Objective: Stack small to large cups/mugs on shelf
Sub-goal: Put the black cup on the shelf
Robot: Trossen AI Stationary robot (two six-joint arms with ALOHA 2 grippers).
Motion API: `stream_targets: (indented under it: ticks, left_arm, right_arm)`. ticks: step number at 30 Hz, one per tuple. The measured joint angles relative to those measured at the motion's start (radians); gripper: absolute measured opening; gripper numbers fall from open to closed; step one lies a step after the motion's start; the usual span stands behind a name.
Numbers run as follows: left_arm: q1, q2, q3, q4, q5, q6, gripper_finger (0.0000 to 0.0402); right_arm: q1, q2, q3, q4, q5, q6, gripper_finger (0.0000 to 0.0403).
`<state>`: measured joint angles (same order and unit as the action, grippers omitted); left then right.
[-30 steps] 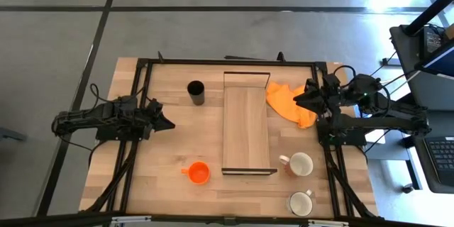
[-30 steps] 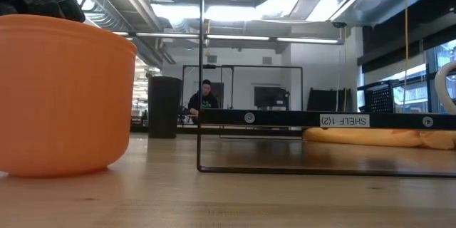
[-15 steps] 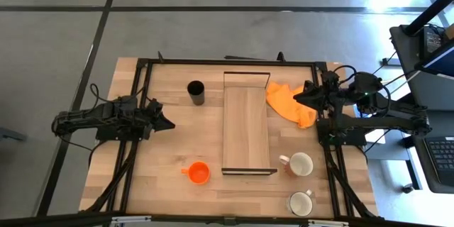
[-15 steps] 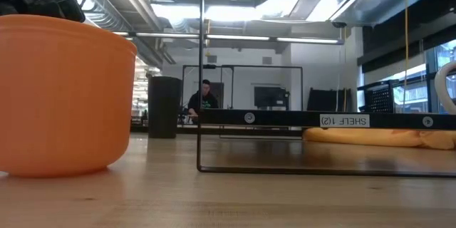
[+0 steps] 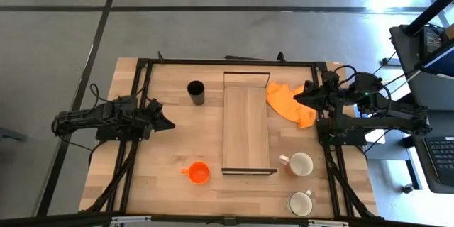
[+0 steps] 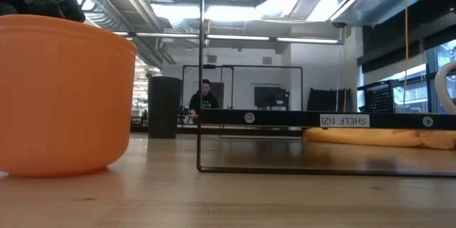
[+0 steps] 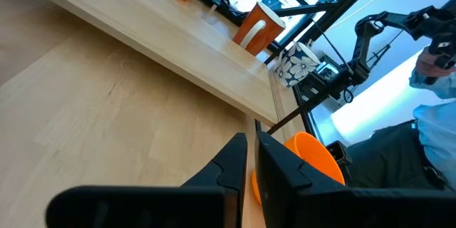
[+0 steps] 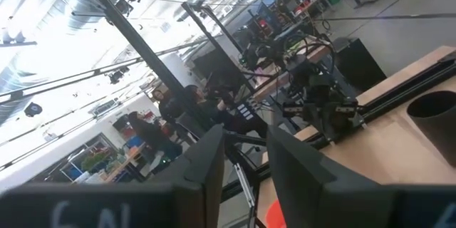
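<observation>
Left gripper [image 5: 167,123] nearly shut, empty — orange cup [image 5: 198,173] lies near-right of it, closest arm. Right gripper [image 5: 296,98] part open, empty, over orange cloth [image 5: 291,104]; shelf [image 5: 247,130] runs near–far.

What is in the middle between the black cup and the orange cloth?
In the high view, the far end of the shelf lies between the black cup and the orange cloth, which touches its edge.
</observation>
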<state>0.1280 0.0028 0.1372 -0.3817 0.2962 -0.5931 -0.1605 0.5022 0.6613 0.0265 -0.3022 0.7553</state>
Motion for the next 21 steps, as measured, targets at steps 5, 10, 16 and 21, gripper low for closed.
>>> stream_targets:
  ticks: [5, 10, 16, 21]
  left_arm:
    - [0.000, 0.000, 0.000, 0.000, 0.000, 0.000, 0.0025]
    - [0.000, 0.000, 0.000, 0.000, 0.000, 0.000, 0.0025]
    - [0.000, 0.000, 0.000, 0.000, 0.000, 0.000, 0.0025]
    - [0.000, 0.000, 0.000, 0.000, 0.000, 0.000, 0.0025]
  right_arm:
    - [0.000, 0.000, 0.000, 0.038, 0.047, 0.036, 0.0110]
    - [0.001, -0.001, 0.000, 0.054, 0.041, 0.027, 0.0110]
    - [0.001, 0.010, 0.000, 0.054, 0.012, 0.049, 0.0110]
    - [0.001, 0.030, 0.000, 0.061, 0.013, 0.017, 0.0110]
